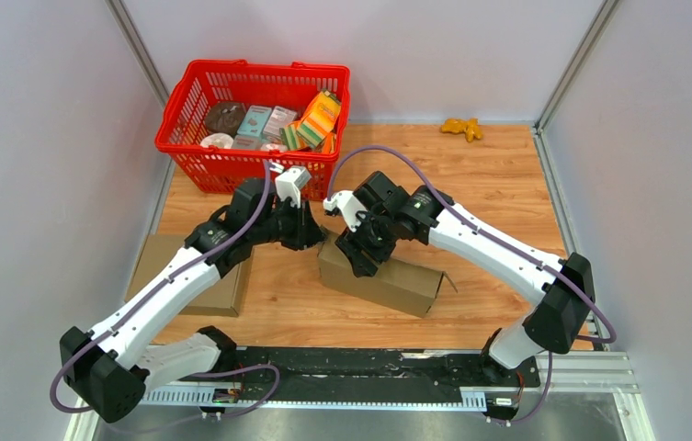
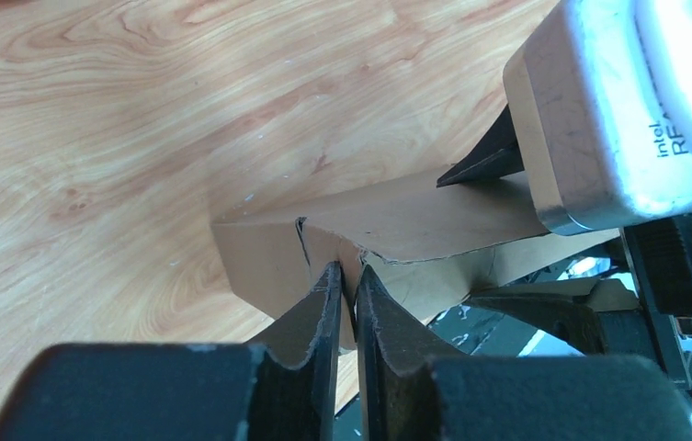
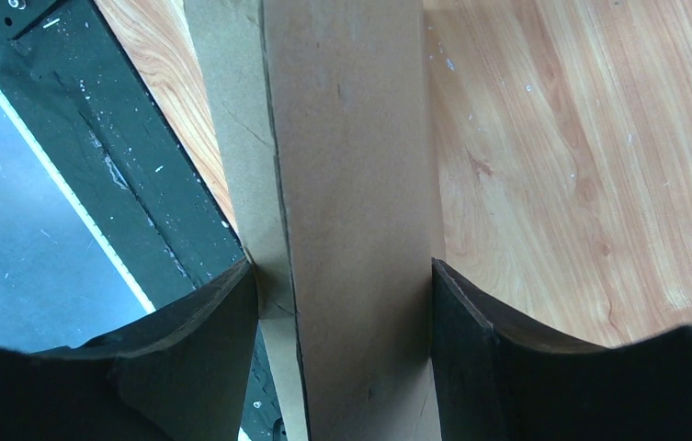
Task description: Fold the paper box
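Cardboard item: brown paper box (image 1: 383, 276), held up above the middle of the wooden tabletop (image 1: 489, 184), long side running from upper left to lower right in the top view.
Box condition: the body is formed. At its left end the flaps are loose and uneven, one bent edge showing in the left wrist view (image 2: 268, 257).
Right gripper (image 1: 365, 253): clamped across the box near its left end. In the right wrist view (image 3: 342, 312) one finger (image 3: 232, 312) presses each long side, touching the cardboard (image 3: 351, 138).
Left gripper (image 1: 310, 230): at the box's left end, just beside the right one. In its own view (image 2: 346, 294) the jaws stand almost together with a thin flap edge in the narrow gap. I cannot tell whether they are pinching it or have let go.
Right arm's camera housing (image 2: 618, 101): white, close over the box top in the left wrist view.
Red basket (image 1: 259, 66): at the far left of the tabletop, holding assorted small packets.
Flat cardboard (image 1: 153, 262): lying at the left edge, partly under the left arm, apart from the box.
Orange object (image 1: 462, 129): by the back wall, well apart from everything else.
Black rail (image 1: 369, 367): along the near edge, carrying both arm bases.
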